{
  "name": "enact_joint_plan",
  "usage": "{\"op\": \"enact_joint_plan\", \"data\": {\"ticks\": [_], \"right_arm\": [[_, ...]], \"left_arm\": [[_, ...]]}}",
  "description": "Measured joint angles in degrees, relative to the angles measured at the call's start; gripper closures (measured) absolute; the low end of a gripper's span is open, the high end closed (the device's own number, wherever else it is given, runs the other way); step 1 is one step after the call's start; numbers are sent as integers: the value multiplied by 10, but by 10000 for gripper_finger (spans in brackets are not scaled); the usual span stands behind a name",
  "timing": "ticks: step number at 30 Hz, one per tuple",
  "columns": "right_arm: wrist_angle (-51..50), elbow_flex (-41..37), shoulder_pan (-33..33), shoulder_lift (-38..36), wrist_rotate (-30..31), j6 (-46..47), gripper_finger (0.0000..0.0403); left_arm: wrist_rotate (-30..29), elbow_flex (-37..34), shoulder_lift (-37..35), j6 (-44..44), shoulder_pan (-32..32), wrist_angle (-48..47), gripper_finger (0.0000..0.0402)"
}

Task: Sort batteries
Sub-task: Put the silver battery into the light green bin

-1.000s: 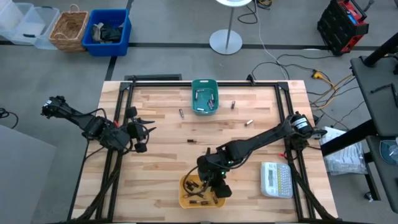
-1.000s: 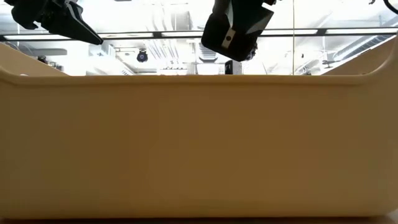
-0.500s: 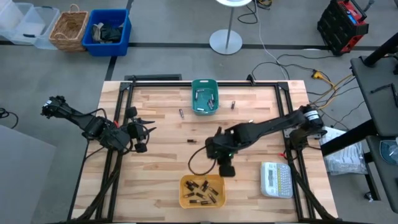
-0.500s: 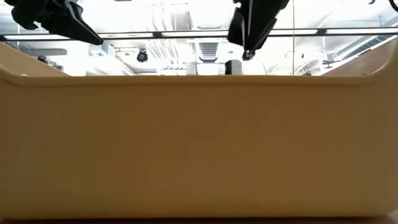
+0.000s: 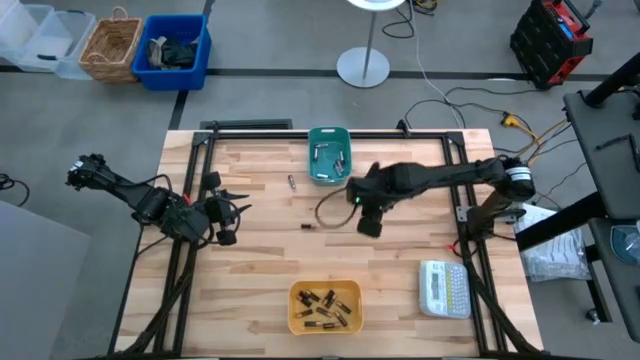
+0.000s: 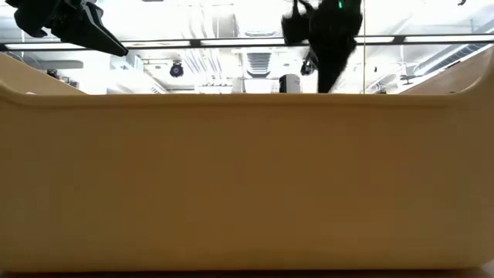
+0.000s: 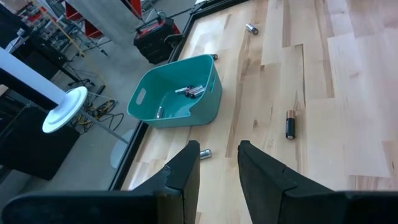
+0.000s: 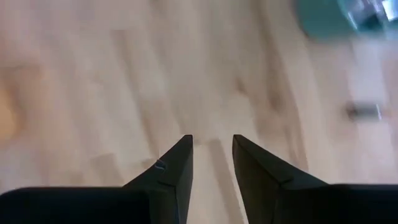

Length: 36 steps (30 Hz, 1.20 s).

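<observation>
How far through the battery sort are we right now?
Partly done. The yellow bin holds several batteries and the teal bin a few. Nothing is in hand: the right gripper is over mid-table with its fingers apart and empty, and the left gripper waits at the table's left side. Loose cells left include one beside the teal bin, a dark one mid-table and one farther right.

Small cylindrical batteries [image 5: 322, 307] lie heaped in the yellow bin [image 5: 296, 296] at the desk's 6 o'clock. Silvery ones rest in the teal bin [image 5: 312, 138] at 12. Loose cells [image 5: 308, 227] lie flat between.
</observation>
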Motion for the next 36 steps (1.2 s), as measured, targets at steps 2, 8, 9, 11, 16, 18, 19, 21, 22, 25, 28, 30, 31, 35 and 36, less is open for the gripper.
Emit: {"op": "enact_joint_plan", "data": {"ticks": [2,8,9,11,16,18,19,21,22,25,28,30,31,35,36], "right_arm": [[-2,-31,-28,-14,2,32,298],[2,-134,-119,-51,2,161,302],[2,-151,-131,-57,2,171,300],[9,-184,-155,-69,3,185,292],[33,-259,-199,-96,2,201,248],[49,-280,-207,-101,2,204,226],[58,-290,-210,-103,1,206,215],[76,-305,-211,-103,1,207,195],[89,-311,-211,-103,1,207,185],[126,-328,-212,-103,1,207,158],[149,-339,-214,-103,1,210,135],[150,-343,-218,-102,0,214,122],[152,-345,-219,-101,1,215,117],[163,-350,-227,-100,9,215,101],[168,-351,-228,-100,10,214,98]], "left_arm": [[0,0,0,0,0,0,312],[0,0,0,0,0,0,312],[0,0,0,0,0,0,312],[0,0,0,0,0,0,312],[0,0,0,0,0,0,312],[0,0,0,0,0,0,312],[0,0,0,0,0,0,312],[0,0,0,0,0,0,312],[0,0,0,0,0,0,312],[0,0,0,0,0,0,312],[0,0,0,0,0,0,312],[0,0,0,0,0,0,312],[0,0,0,0,0,0,312],[0,0,0,0,0,0,312],[0,0,0,0,0,0,312]]}}
